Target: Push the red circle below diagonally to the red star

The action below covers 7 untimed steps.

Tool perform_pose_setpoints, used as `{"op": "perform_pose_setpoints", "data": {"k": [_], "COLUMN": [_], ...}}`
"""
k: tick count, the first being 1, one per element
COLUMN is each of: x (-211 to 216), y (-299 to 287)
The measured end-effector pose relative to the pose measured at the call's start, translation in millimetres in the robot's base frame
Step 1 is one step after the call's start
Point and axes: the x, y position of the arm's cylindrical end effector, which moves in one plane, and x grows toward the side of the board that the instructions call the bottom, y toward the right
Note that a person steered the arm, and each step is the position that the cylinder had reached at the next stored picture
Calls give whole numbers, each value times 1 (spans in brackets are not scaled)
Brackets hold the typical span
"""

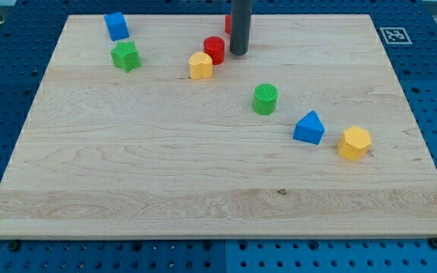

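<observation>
The red circle stands near the top middle of the wooden board, touching a yellow block at its lower left. My tip rests on the board just to the right of the red circle, a small gap apart. The red star is mostly hidden behind the rod; only a red sliver shows at the rod's left side, above and to the right of the red circle.
A blue block and a green star sit at the top left. A green circle, a blue triangle and a yellow hexagon run diagonally toward the right.
</observation>
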Motion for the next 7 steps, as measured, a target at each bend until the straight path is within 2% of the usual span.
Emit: {"op": "perform_pose_setpoints", "data": {"k": [2, 3, 5, 7], "x": [-24, -50, -19, -10], "y": [-69, -90, -103, -93]}}
